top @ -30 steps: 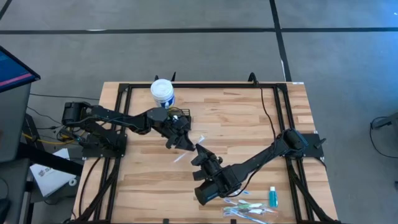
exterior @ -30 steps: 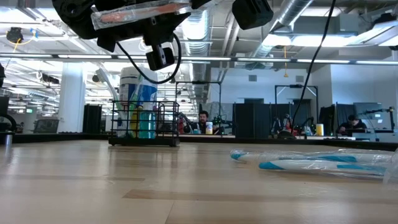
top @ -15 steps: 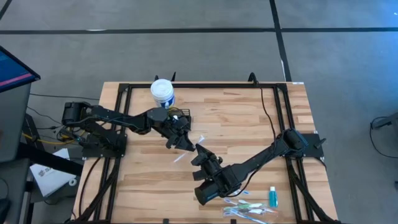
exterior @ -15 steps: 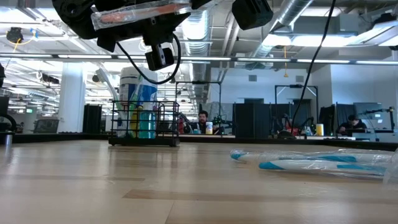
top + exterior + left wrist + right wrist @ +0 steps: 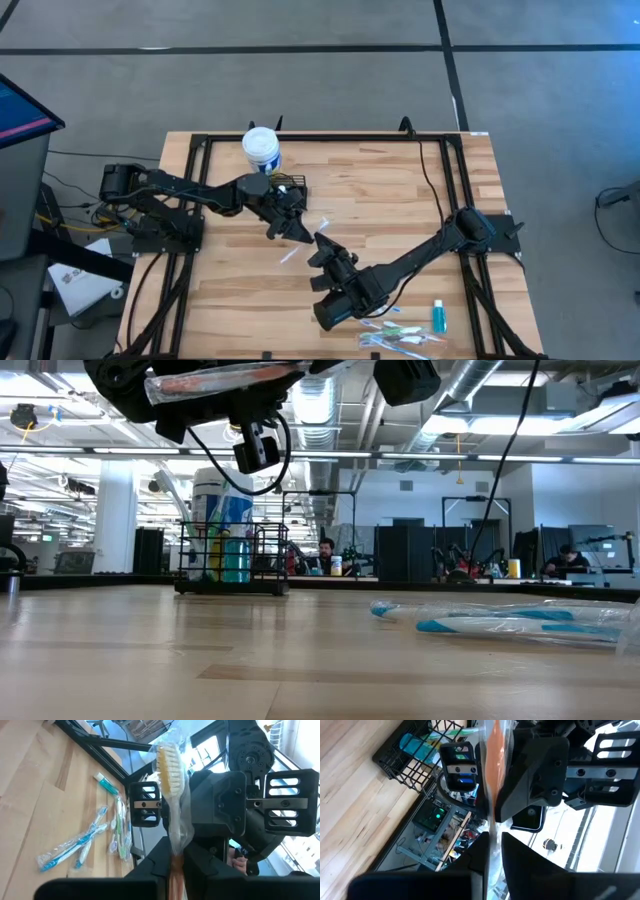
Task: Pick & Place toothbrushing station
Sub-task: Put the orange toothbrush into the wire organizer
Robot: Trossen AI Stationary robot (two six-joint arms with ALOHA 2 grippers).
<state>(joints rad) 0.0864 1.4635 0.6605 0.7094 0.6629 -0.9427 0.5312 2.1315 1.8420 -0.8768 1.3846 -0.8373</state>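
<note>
Two grippers meet over the table [image 5: 400, 190] at a single wrapped toothbrush [image 5: 291, 253], just beside the toothbrushing station [image 5: 288, 186] on the side facing away from the white tub [image 5: 261, 147].

Station: the black wire caddy stands upright on the wood. The tub stands just beside it, and nothing grips it. In the low view, blue and green items stand inside its compartments, and the tub rises taller behind it.

Left gripper [image 5: 298, 232]: the nearer of the two to the station, raised off the wood. In the left wrist view, its jaws are closed narrowly on the handle end of the toothbrush. The bristle head points out sideways from between the two grippers.

Right gripper [image 5: 322, 248]: just past the left gripper as seen from the station, facing it. In the right wrist view, the packet passes between its jaws, which stand close on either side. Whether they clamp it or merely flank it cannot be told.

Toothbrush: held in the air above the table, as the low view shows. It has an orange handle and sits in a clear wrapper.

Other items: a heap of wrapped toothbrushes [image 5: 400, 335] and a small teal tube [image 5: 438, 317] lie on the wood well apart from the station, beyond both grippers.
</note>
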